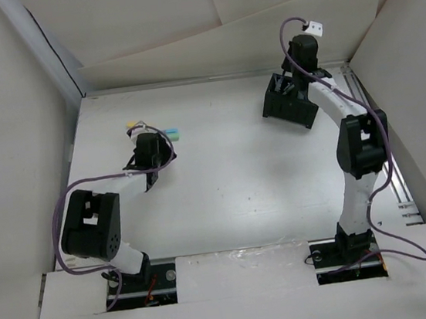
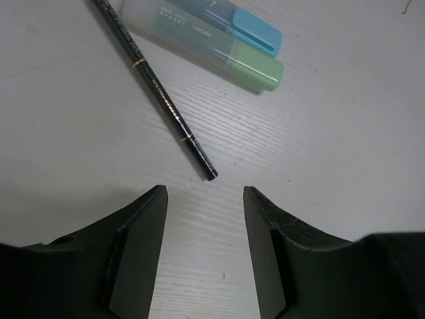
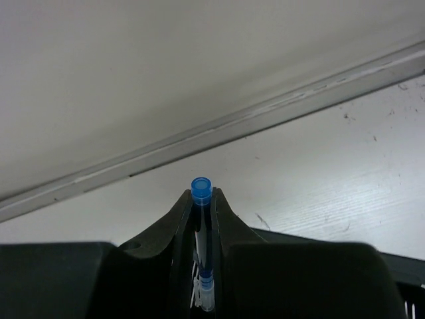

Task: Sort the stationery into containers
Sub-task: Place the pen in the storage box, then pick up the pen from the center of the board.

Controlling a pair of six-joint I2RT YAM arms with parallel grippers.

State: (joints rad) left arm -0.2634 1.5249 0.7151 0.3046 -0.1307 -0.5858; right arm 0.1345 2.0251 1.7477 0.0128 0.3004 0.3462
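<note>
- Partly done: a slim blue-capped pen (image 3: 201,188) is being pinched in the right gripper (image 3: 202,199) by the black plastic organiser box (image 1: 294,110), not dropped yet.
- A thin dark pen (image 2: 159,100) and two pale highlighters (image 2: 219,46) are being left unsorted.
- The left gripper (image 2: 204,199) is being held open, empty, that dark pen's tip just ahead of its jaws.

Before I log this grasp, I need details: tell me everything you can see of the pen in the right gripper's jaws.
The pen is slim and looks plastic: a round blue end poking just past the jaw tips, a whitish barrel, another blue section lower down. It runs lengthwise between the shut jaws of the right gripper, the only things seen touching it. Its rear end shows, clear and whitish, low between the jaws.
</note>
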